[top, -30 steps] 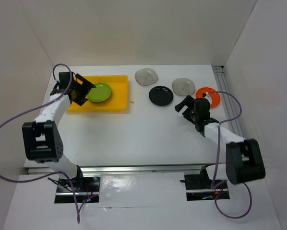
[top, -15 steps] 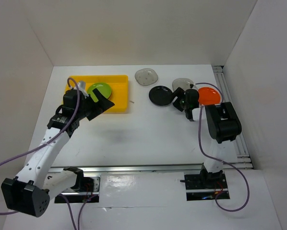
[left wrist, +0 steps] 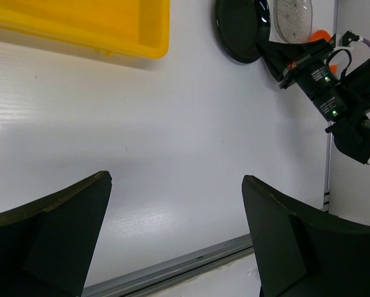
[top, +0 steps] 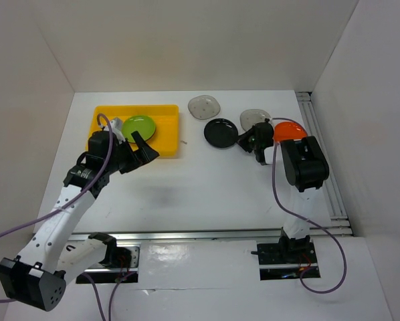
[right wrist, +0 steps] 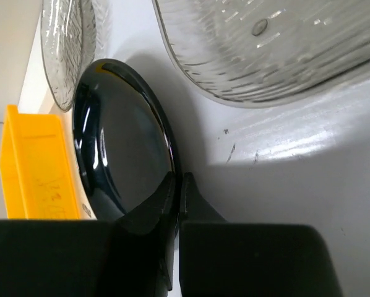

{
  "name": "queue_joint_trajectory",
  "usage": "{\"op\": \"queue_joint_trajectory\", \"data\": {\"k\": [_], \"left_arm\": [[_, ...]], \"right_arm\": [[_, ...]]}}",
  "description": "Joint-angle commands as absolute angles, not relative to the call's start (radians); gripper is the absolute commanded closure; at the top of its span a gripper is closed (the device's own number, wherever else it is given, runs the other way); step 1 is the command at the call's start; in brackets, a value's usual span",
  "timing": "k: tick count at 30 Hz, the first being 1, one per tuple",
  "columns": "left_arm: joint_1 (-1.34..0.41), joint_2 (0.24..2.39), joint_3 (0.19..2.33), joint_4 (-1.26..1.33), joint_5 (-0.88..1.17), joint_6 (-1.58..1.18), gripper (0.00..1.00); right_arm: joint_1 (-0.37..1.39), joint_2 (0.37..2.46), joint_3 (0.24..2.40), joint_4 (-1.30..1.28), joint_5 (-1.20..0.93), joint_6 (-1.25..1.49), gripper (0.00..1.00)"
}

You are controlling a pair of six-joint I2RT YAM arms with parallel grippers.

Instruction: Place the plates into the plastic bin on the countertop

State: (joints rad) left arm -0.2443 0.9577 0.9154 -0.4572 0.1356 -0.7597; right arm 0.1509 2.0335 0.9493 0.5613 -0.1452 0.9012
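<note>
The yellow plastic bin (top: 163,131) stands at the back left of the white countertop (top: 193,187) and holds a lime green plate (top: 138,127). A glossy black plate (top: 220,132) lies to its right, and my right gripper (top: 241,142) is shut on its right rim. In the right wrist view the fingers (right wrist: 172,204) pinch the black plate's (right wrist: 120,154) edge. Two speckled grey plates (top: 205,107) (top: 252,118) and an orange plate (top: 290,130) lie nearby. My left gripper (top: 145,146) hangs open at the bin's front right, with nothing between its fingers (left wrist: 80,210).
A metal rail (top: 324,167) runs along the countertop's right edge, and white walls close in three sides. In the left wrist view the bin's corner (left wrist: 154,37), the black plate (left wrist: 237,31) and the right arm (left wrist: 333,99) show above bare white surface.
My right gripper reached left to the black plate and shut on its rim. My left arm pulled back from over the bin towards its front right, still open.
</note>
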Motion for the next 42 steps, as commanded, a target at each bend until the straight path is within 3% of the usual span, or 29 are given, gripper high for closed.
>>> {"op": "queue_joint_trajectory", "data": {"k": [1, 7, 10, 14, 19, 26, 32, 34, 36, 40, 41, 42], "left_arm": [[-0.239, 0.937, 0.913, -0.453, 0.123, -0.733, 0.00], [-0.325, 0.974, 0.900, -0.304, 0.120, -0.755, 0.00], [-0.401, 1.067, 0.917, -0.195, 0.129, -0.741, 0.00], [-0.514, 1.277, 1.067, -0.245, 0.063, -0.706, 0.00], [-0.575, 1.433, 1.097, -0.245, 0.003, -0.706, 0.02], [-0.584, 1.443, 1.077, -0.227, 0.001, -0.706, 0.07], [-0.548, 1.462, 0.983, -0.072, 0.228, -0.724, 0.15], [-0.525, 1.462, 0.959, -0.009, 0.284, -0.736, 0.27], [-0.525, 1.471, 0.959, 0.000, 0.311, -0.747, 0.48], [-0.525, 1.471, 0.959, 0.009, 0.324, -0.758, 1.00], [-0.525, 1.471, 0.959, 0.009, 0.324, -0.758, 1.00], [-0.516, 1.471, 0.972, 0.000, 0.308, -0.758, 1.00]], "right_arm": [[0.161, 2.031, 0.928, 0.250, -0.103, 0.896, 1.00], [0.314, 1.702, 0.873, 0.114, 0.090, 0.812, 1.00], [0.406, 1.553, 0.819, 0.080, 0.147, 0.753, 1.00], [0.501, 1.405, 0.709, 0.110, 0.158, 0.710, 1.00], [0.538, 1.261, 0.635, 0.129, 0.124, 0.680, 1.00], [0.509, 1.086, 0.566, 0.182, 0.000, 0.637, 1.00], [0.466, 1.086, 0.540, 0.268, -0.225, 0.649, 1.00], [0.466, 1.086, 0.529, 0.282, -0.241, 0.649, 1.00], [0.457, 1.086, 0.529, 0.282, -0.241, 0.658, 1.00], [0.448, 1.077, 0.529, 0.273, -0.241, 0.658, 1.00], [0.448, 1.077, 0.529, 0.264, -0.241, 0.647, 0.98], [0.448, 1.077, 0.529, 0.264, -0.230, 0.647, 0.89]]}}
